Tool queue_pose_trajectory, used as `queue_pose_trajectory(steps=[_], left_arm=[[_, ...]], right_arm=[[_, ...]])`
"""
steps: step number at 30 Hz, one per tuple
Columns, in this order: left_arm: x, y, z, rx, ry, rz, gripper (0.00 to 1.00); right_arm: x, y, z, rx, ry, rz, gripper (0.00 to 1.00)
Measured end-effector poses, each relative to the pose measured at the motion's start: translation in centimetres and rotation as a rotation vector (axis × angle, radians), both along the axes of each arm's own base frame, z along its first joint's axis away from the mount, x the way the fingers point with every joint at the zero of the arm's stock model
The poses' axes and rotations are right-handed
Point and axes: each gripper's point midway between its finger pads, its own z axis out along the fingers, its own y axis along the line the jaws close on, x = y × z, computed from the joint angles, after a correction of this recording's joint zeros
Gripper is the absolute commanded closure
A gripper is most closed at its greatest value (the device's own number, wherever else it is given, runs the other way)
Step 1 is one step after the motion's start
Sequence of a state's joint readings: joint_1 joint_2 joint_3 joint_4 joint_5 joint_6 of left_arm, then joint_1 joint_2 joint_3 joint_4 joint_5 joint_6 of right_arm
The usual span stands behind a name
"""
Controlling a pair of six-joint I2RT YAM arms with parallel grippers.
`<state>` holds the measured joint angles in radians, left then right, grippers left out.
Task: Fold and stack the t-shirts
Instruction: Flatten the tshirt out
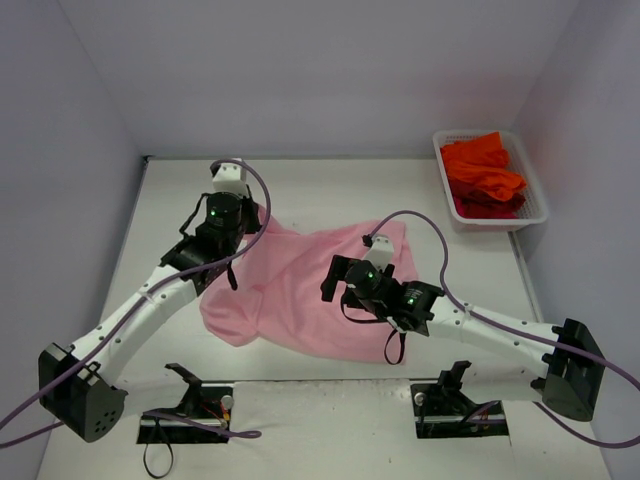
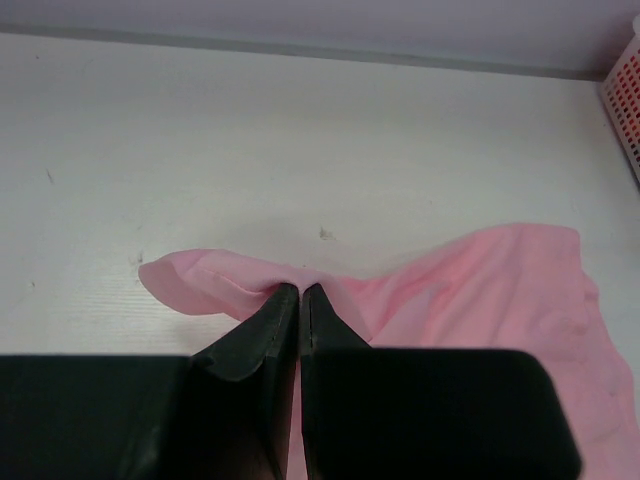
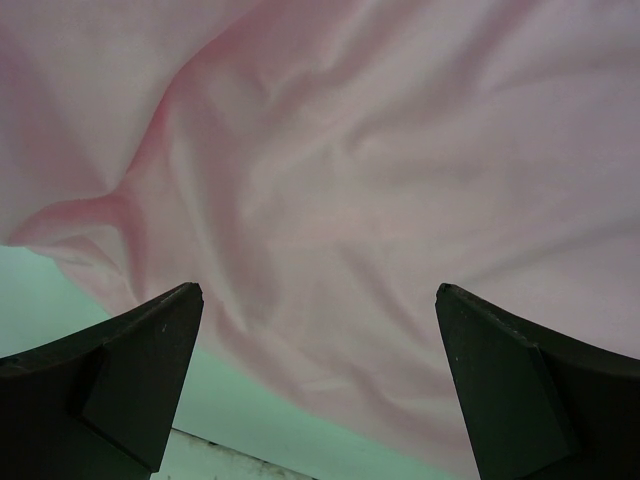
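The light pink t-shirt (image 1: 290, 290) lies rumpled in the middle of the table. My left gripper (image 1: 252, 218) is at its far left corner, shut on a pinched fold of the pink cloth (image 2: 220, 285); in the left wrist view the gripper (image 2: 300, 288) has its jaws pressed together, and the rest of the shirt trails off to the right. My right gripper (image 1: 338, 278) hovers over the shirt's right half. In the right wrist view it (image 3: 320, 295) stands wide open, with pink cloth (image 3: 350, 150) below and nothing between the fingers. Orange-red t-shirts (image 1: 483, 178) lie bunched in the basket.
The white mesh basket (image 1: 490, 222) stands at the far right corner of the table, and its edge shows in the left wrist view (image 2: 625, 110). Walls close in the table on three sides. Both arm bases and cable mounts sit at the near edge.
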<state>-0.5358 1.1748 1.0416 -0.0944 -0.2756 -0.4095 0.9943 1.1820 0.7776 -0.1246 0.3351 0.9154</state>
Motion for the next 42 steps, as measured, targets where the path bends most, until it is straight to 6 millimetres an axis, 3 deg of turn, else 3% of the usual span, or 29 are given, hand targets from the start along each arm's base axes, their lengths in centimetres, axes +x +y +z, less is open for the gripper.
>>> queue_pose_trajectory(steps=[7, 11, 15, 19, 24, 33, 38, 42], left_arm=[[0.4, -0.4, -0.1, 0.026, -0.009, -0.026, 1.00], [0.6, -0.4, -0.4, 0.028, -0.014, -0.032, 1.00], [0.8, 0.1, -0.9, 0.042, -0.010, -0.028, 1.00], [1.4, 1.2, -0.8, 0.038, -0.014, -0.007, 1.00], [2.0, 2.9, -0.8, 0.034, -0.011, 0.031, 1.00], [2.6, 5.3, -1.0, 0.035, -0.002, 0.091, 1.00], [2.9, 6.2, -1.1, 0.030, 0.003, 0.113, 1.00], [2.9, 6.4, -1.1, 0.023, 0.005, 0.112, 1.00]], right_arm=[[-0.1, -0.2, 0.2, 0.009, -0.005, -0.002, 0.00], [-0.3, -0.6, 1.3, 0.040, -0.026, -0.006, 0.00], [-0.1, -0.9, 2.4, 0.063, -0.054, -0.018, 0.00], [0.8, -1.9, 2.2, 0.040, -0.059, -0.043, 0.00], [4.4, -4.6, 1.1, -0.037, -0.031, -0.130, 0.00], [12.7, -9.5, 0.1, -0.086, 0.020, -0.240, 0.00], [16.0, -12.1, -1.2, -0.069, 0.051, -0.279, 0.00], [17.8, -13.1, -3.5, -0.050, 0.097, -0.280, 0.00]])
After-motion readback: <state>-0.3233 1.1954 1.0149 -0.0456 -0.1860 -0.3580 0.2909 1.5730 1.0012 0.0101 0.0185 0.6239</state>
